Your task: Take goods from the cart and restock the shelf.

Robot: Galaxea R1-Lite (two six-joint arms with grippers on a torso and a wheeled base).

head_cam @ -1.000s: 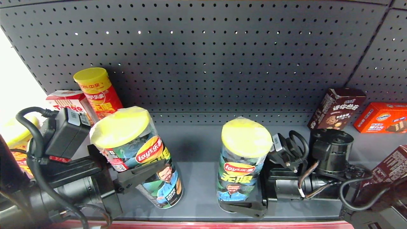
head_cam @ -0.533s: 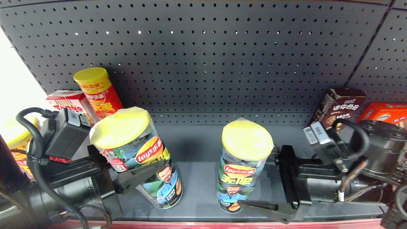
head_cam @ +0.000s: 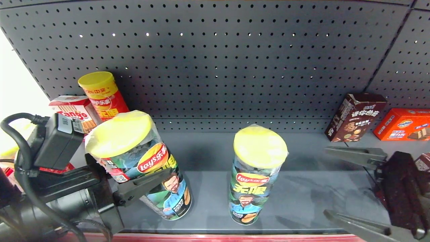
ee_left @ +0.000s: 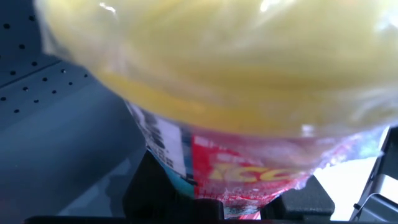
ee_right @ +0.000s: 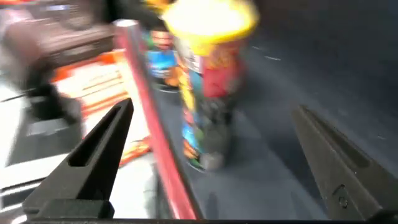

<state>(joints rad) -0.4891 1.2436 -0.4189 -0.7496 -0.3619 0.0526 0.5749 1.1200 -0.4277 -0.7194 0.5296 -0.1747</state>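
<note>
My left end effector (head_cam: 144, 186) is clamped on a tilted, film-wrapped chip canister with a yellow lid (head_cam: 134, 151) at the front left of the grey metal shelf (head_cam: 208, 195). My right end effector (head_cam: 331, 181) is spread apart, clear of a second such canister (head_cam: 255, 178), which stands upright. At the back are one red canister (head_cam: 102, 95) and three boxes: a red-and-white box (head_cam: 72, 109), a brown box (head_cam: 356, 116) and an orange box (head_cam: 401, 124).

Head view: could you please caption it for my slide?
Left pincer grips a tilted chip can; second can stands on the shelf; right pincer open, clear of it.
</note>
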